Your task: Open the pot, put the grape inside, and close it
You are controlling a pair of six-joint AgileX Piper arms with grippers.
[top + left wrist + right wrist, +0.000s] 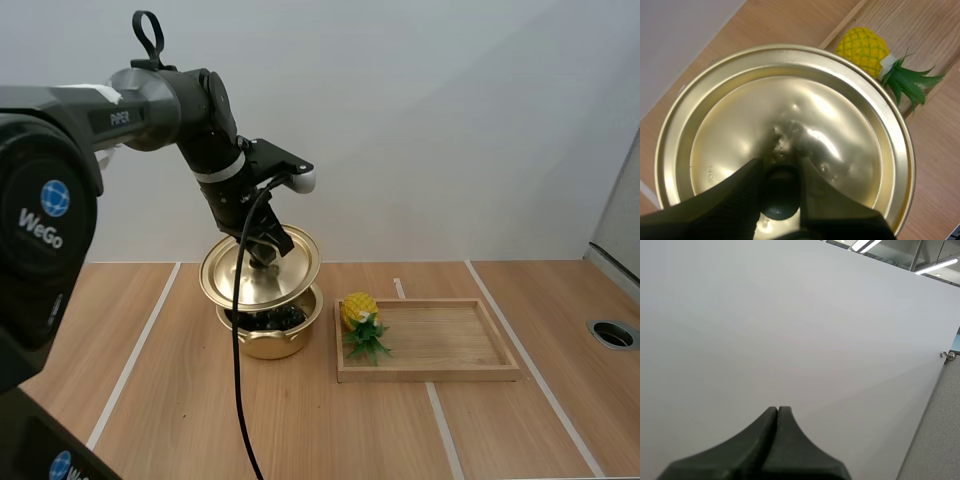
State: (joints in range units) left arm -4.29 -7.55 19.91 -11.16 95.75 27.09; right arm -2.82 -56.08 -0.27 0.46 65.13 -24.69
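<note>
My left gripper (266, 258) is shut on the dark knob (781, 192) of the gold lid (260, 267), holding it tilted just above the gold pot (272, 335). Dark grapes (270, 319) lie inside the pot, seen through the gap under the lid's front edge. In the left wrist view the fingers (735, 192) pinch the knob and the lid (785, 135) hides the pot below. My right gripper (777, 412) faces a blank white wall, its fingers lying together as one dark wedge with nothing between them.
A wooden tray (440, 340) lies to the right of the pot. A toy pineapple (362, 318) rests at the tray's left end, close to the pot; beside the lid it shows as the pineapple (865, 50). White tape lines cross the wooden table.
</note>
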